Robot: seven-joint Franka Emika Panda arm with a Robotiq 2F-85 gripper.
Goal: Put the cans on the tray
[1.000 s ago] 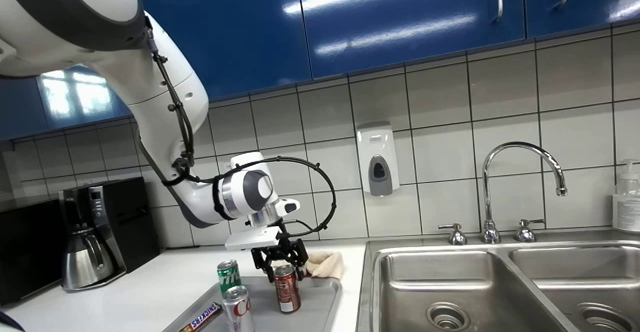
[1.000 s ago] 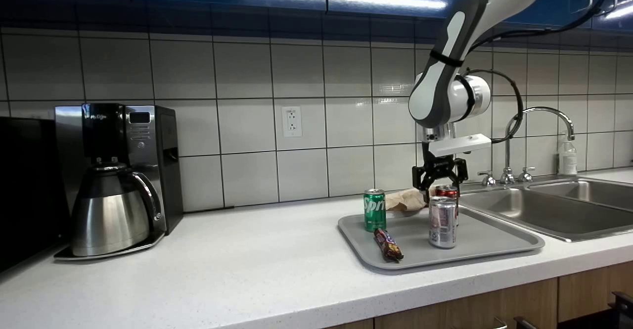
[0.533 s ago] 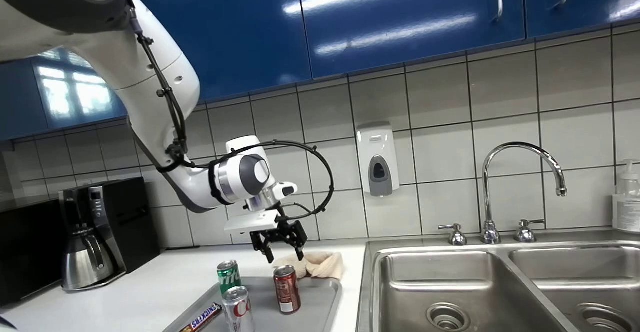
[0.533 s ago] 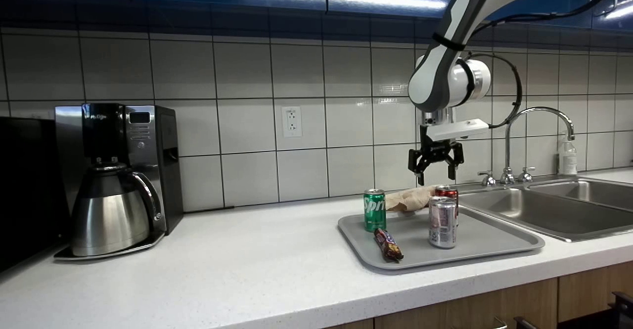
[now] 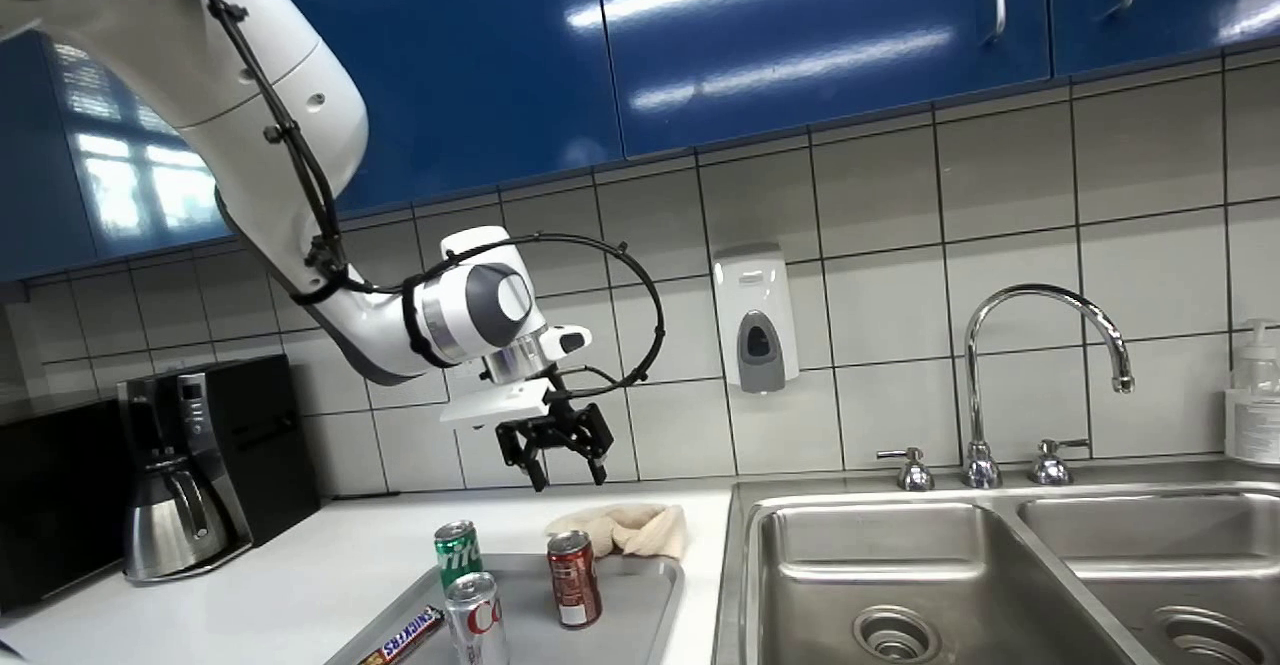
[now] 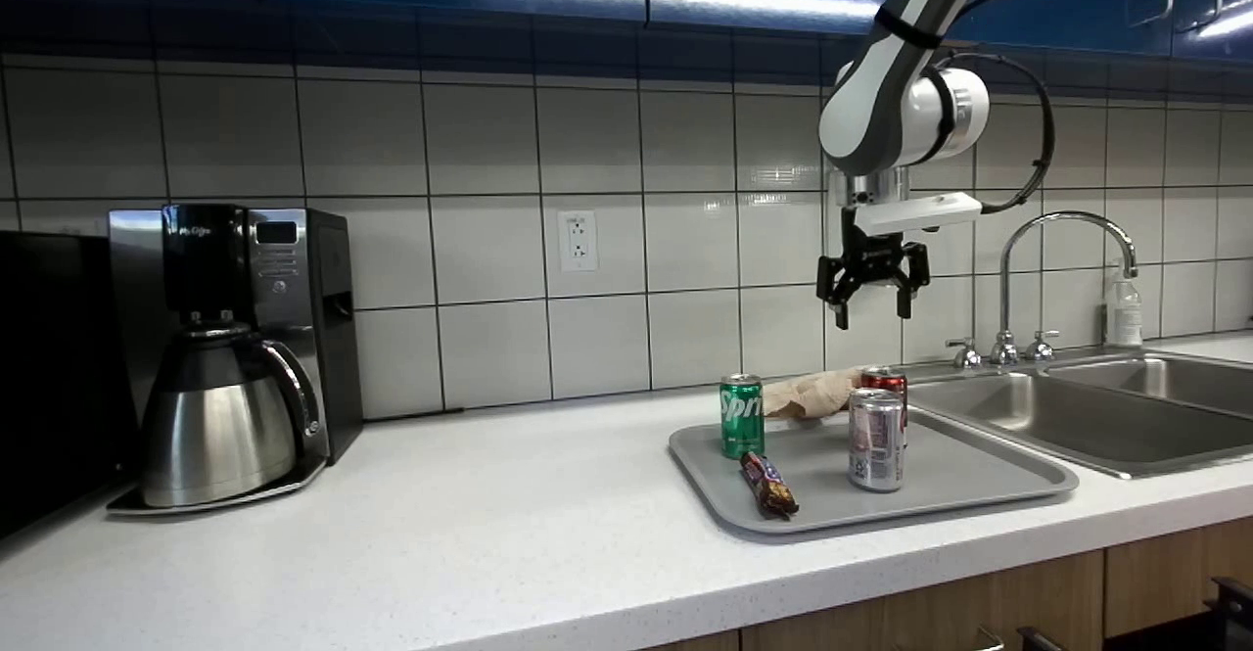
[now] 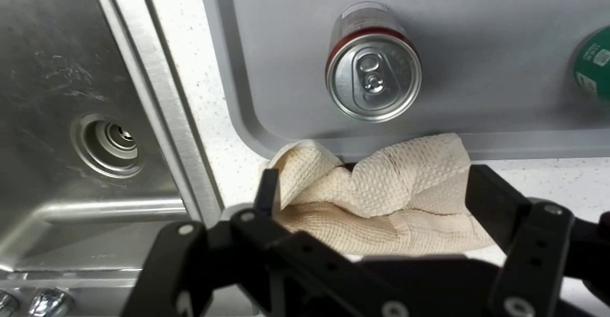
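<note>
**Placement looks complete, nothing held**

On the tray [image 6: 989,475]: green can [image 6: 741,421], red can [image 5: 575,580] and silver can [image 6: 876,445], all stood upright, so the task is judged done bar retreat. Red is set toward the end by the sink [image 5: 870,547], green toward the far end, silver nearer the front edge. Gaps are shown across both exterior views, presumably chosen so each could be let go without a neighbour being knocked. Stability is expected from flat bases; the low rim would stop a slide, not a tip. A chocolate bar [image 6: 768,485] is laid just beside the green can; reason can't be told.

The gripper [image 6: 872,316] is held well above the can tops, jaws wide apart, empty. In the wrist view the crumpled towel [image 7: 381,212] is seen below the gap, unclamped. Height is probably wanted for clearance; a dip would risk a topple.
</note>
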